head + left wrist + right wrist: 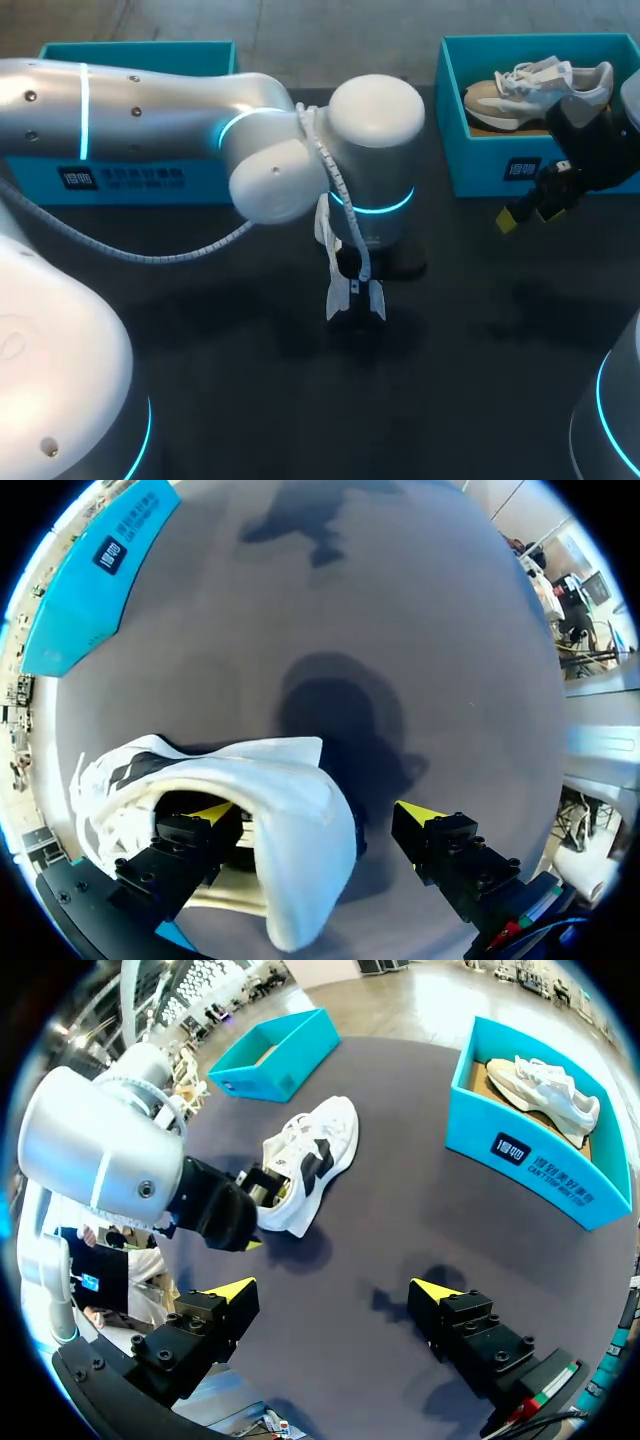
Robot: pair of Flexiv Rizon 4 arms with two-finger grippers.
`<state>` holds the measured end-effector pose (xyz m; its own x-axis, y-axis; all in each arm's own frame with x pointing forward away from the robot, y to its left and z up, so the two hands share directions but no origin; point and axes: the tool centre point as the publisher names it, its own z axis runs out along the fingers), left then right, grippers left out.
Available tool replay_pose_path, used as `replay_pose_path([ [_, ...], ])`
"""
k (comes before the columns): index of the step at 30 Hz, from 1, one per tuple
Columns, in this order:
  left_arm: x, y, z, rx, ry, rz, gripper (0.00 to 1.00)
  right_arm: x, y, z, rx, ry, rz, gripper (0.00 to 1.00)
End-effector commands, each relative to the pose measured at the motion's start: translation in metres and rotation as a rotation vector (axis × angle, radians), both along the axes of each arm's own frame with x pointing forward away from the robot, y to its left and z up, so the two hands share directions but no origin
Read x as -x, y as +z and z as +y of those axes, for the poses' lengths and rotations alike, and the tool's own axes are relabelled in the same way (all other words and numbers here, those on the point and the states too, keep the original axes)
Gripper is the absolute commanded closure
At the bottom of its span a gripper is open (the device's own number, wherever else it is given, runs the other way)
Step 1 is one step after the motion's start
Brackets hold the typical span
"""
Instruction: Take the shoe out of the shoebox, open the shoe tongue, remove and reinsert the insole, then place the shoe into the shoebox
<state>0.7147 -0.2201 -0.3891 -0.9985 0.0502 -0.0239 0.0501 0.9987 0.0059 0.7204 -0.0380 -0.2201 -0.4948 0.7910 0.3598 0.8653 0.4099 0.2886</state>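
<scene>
1 white shoe (305,1165) is lying on the table (470,350), outside the shoebox (285,1065), so removal looks done. The left gripper (318,812) is straddling the shoe's heel, jaws wide, 1 finger inside. The right gripper (332,1288) is hovering well apart from the shoe, jaws wide, holding nothing. Judging by this, insole work and reboxing are not yet done.

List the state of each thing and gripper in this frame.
white shoe: outside both boxes, on the table.
left gripper: open, one finger inside the shoe's opening, the other clear of it.
right gripper: open, empty.
second shoe: lying inside the right shoebox.
left shoebox: open-topped, no shoe seen inside.
</scene>
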Motion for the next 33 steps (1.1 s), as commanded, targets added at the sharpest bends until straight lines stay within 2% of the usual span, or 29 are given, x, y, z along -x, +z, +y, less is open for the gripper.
replay_pose_path([
  [1,-0.002,-0.008,-0.005,-0.012,0.001,0.009,0.0,0.0,-0.001,0.0,0.001,0.0,0.001,0.0],
  [3,-0.002,-0.009,-0.005,-0.015,0.004,0.015,0.2,0.0,-0.001,0.0,0.001,0.0,0.001,0.0],
  [4,-0.002,-0.01,-0.005,-0.014,0.008,0.018,0.43,0.0,-0.001,0.0,0.001,0.0,0.001,0.0],
  [7,-0.001,-0.01,-0.004,-0.011,0.013,0.023,0.84,0.0,-0.001,0.0,0.001,0.0,0.001,0.0],
  [8,-0.001,-0.011,-0.003,-0.011,0.013,0.025,0.95,0.0,-0.001,0.0,0.001,0.0,0.001,0.0],
  [9,0.0,-0.011,-0.003,-0.01,0.012,0.029,1.0,0.0,-0.001,0.0,0.001,0.0,0.001,0.0],
  [16,0.001,-0.009,0.009,-0.004,0.044,0.073,1.0,0.0,-0.001,0.0,0.001,0.0,0.001,0.0],
  [19,0.003,-0.002,0.017,0.016,0.076,0.104,1.0,0.0,-0.001,0.0,0.001,0.0,0.001,0.0],
  [24,0.005,0.024,0.03,0.028,0.118,0.088,1.0,0.0,-0.001,0.0,0.001,0.0,0.001,0.0],
  [27,0.005,0.043,0.034,-0.047,0.194,0.036,1.0,0.0,-0.001,0.0,0.001,0.0,0.001,0.0],
  [31,0.005,0.073,0.038,-0.045,0.198,0.039,1.0,0.0,-0.001,0.0,0.001,0.0,0.001,0.0],
  [32,0.004,0.079,0.037,-0.087,0.217,0.043,1.0,0.0,-0.001,0.0,0.001,0.0,0.001,0.0],
  [33,0.004,0.087,0.039,-0.045,0.202,0.053,1.0,0.0,-0.001,0.0,0.001,0.0,0.001,0.0],
])
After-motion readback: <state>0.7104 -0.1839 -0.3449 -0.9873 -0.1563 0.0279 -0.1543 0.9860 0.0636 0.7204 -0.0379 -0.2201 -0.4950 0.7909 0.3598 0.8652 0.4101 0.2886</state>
